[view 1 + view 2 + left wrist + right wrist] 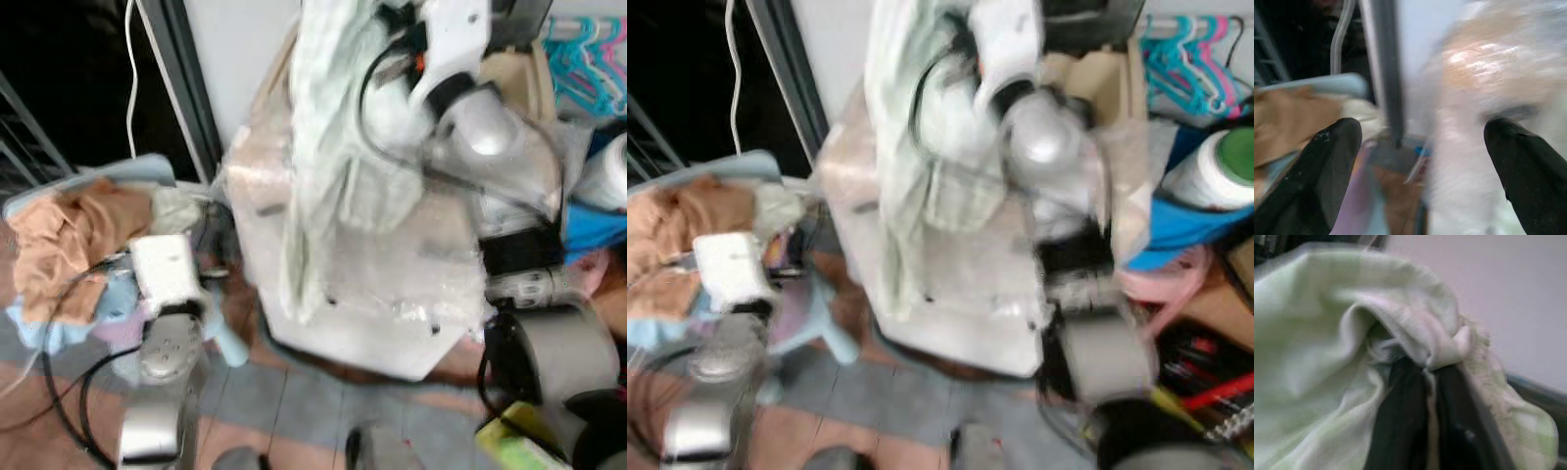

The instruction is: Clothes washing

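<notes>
Right claw (1427,382) is clamped on a pale green garment (328,147), fingers pinched together with a fold of cloth bunched between them. The garment hangs down from the claw in a long limp drape, lifted high in front of a white box-like unit (362,284) wrapped in shiny plastic film; I judge that's the washer, can't confirm, only a raised dark lid and part of the opening rim visible. Left claw (1420,166) is spread wide and holds nothing, hovering low, with the basket (88,181) just to its left and the wrapped unit to its right. Progress, as a judgement: early-to-mid. One piece is out and in the air, not loaded yet. Left over: the basket still holds a crumpled tan garment (69,230) on top, plus light blue (44,328) and pinkish bits under it, so several more pick-and-load rounds. Materials: the green cloth looks thin, soft woven cotton with a faint check, slightly frayed or fuzzy at one edge; it creases freely and will sag and swing. The tan piece is heavier-looking, matte, rumpled. The basket is smooth pale blue plastic with a rounded rim. The film on the unit is glossy and wrinkled, likely slippery. Head views are motion-blurred, so fine detail is uncertain.
</notes>
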Robot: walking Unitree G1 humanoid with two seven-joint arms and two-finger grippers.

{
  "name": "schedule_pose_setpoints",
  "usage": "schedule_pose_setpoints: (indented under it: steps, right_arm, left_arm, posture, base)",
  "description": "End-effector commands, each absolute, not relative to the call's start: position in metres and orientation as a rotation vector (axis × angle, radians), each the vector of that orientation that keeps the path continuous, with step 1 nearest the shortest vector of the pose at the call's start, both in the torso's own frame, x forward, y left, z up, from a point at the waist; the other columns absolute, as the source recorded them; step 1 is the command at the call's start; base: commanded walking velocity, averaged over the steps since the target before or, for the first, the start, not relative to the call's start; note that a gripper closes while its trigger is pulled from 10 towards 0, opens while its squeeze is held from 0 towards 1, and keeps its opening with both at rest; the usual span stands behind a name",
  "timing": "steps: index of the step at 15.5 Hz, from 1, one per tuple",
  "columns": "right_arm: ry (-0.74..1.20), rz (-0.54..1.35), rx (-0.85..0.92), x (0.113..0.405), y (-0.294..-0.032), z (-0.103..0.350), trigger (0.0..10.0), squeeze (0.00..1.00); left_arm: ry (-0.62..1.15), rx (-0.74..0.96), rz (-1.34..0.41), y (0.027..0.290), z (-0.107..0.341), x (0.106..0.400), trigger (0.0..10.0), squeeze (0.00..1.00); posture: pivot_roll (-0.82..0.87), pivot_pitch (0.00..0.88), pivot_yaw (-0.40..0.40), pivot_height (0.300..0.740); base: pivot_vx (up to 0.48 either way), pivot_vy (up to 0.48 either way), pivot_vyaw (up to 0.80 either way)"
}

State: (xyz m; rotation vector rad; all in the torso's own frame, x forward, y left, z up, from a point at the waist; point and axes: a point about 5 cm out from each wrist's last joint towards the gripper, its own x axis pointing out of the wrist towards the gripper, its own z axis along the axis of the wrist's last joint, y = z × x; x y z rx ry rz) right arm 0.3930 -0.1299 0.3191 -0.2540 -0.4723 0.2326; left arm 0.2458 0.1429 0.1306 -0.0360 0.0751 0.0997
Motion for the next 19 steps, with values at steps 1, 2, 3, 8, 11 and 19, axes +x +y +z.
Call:
schedule_pose_setpoints:
  steps: [1,2,3,8,11,19]
  right_arm:
    - [-0.588,0.109,-0.159,0.393,-0.145,0.363,10.0,0.00]
    - [-0.617,-0.041,-0.080,0.397,-0.169,0.386,10.0,0.00]
    - [-0.630,-0.097,-0.075,0.396,-0.178,0.389,10.0,0.00]
    - [-0.339,0.160,-0.101,0.401,-0.139,0.271,10.0,0.91]
    - [-0.250,0.212,-0.068,0.380,-0.138,0.230,10.0,1.00]
    - [-0.105,0.631,-0.028,0.310,-0.123,0.187,10.0,1.00]
  left_arm:
    - [0.069,-0.038,0.119,0.146,0.132,0.246,10.0,0.00]
    - [0.071,-0.033,0.127,0.147,0.131,0.246,10.0,0.00]
    - [0.073,-0.032,0.133,0.147,0.131,0.246,10.0,0.00]
    - [0.075,-0.035,0.140,0.146,0.130,0.243,10.0,0.00]
    - [0.076,-0.033,0.135,0.146,0.130,0.245,10.0,0.00]
    - [0.068,-0.012,0.138,0.146,0.130,0.246,10.0,0.00]
  posture:
    - [0.00,0.056,0.019,0.740]
    - [0.01,0.053,0.012,0.740]
    - [0.01,0.053,0.009,0.740]
    - [0.00,0.063,0.010,0.740]
    - [-0.01,0.063,0.020,0.740]
    - [-0.01,0.064,0.026,0.740]
  base:
    - [0.386,0.000,0.00]
    - [0.000,0.000,0.00]
    - [0.000,0.000,0.00]
    - [0.000,0.000,0.00]
    - [0.000,0.000,0.00]
    - [0.000,0.000,0.00]
